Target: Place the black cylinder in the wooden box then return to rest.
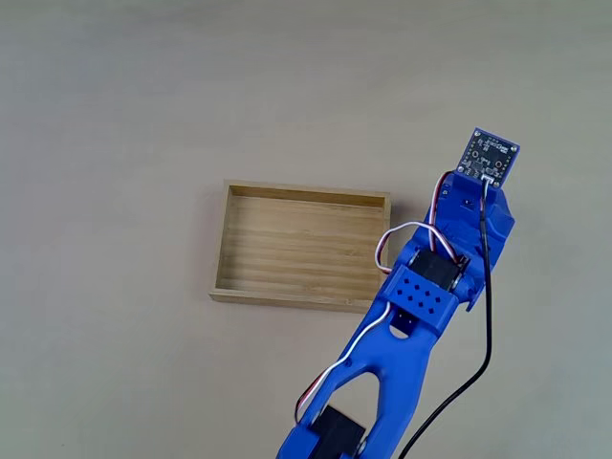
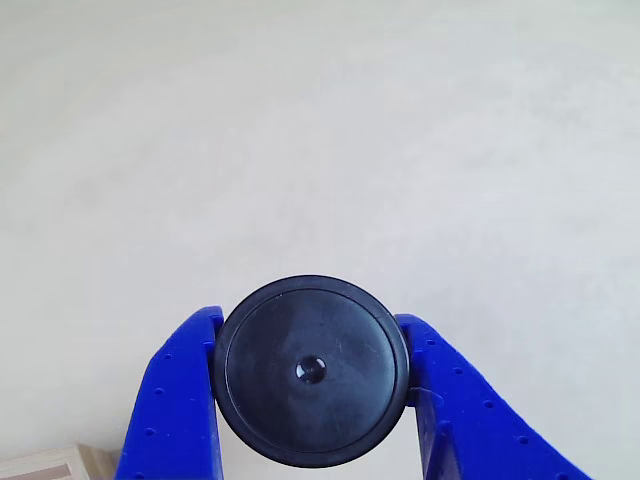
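The end effector squeezes the black cylinder between its two blue fingers, so the grab looks done, and next it must swing toward nine o'clock over the wooden box in the fixed view.

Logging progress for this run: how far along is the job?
Done: the claw has closed around the black cylinder, fingers against both its sides. In hand: carrying it. Left: the wooden box looks empty in the fixed view, so the drop and the return to rest remain.
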You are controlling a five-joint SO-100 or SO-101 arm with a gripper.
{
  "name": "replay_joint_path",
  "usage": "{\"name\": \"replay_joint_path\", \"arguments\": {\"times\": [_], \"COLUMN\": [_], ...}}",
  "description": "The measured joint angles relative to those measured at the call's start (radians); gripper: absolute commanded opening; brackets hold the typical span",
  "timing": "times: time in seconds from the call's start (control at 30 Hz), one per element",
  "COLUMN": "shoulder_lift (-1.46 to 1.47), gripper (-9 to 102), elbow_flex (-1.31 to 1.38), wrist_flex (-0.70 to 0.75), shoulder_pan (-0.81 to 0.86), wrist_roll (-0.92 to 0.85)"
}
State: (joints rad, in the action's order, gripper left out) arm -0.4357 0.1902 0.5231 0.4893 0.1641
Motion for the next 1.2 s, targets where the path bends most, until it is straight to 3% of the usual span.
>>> {"name": "replay_joint_path", "arguments": {"times": [0.87,1.2], "shoulder_lift": [0.744,0.841], "gripper": [16,16], "elbow_flex": [-0.753,-0.948], "wrist_flex": [-0.035,-0.149], "shoulder_pan": [-0.302,-0.388], "wrist_roll": [-0.049,-0.049]}}
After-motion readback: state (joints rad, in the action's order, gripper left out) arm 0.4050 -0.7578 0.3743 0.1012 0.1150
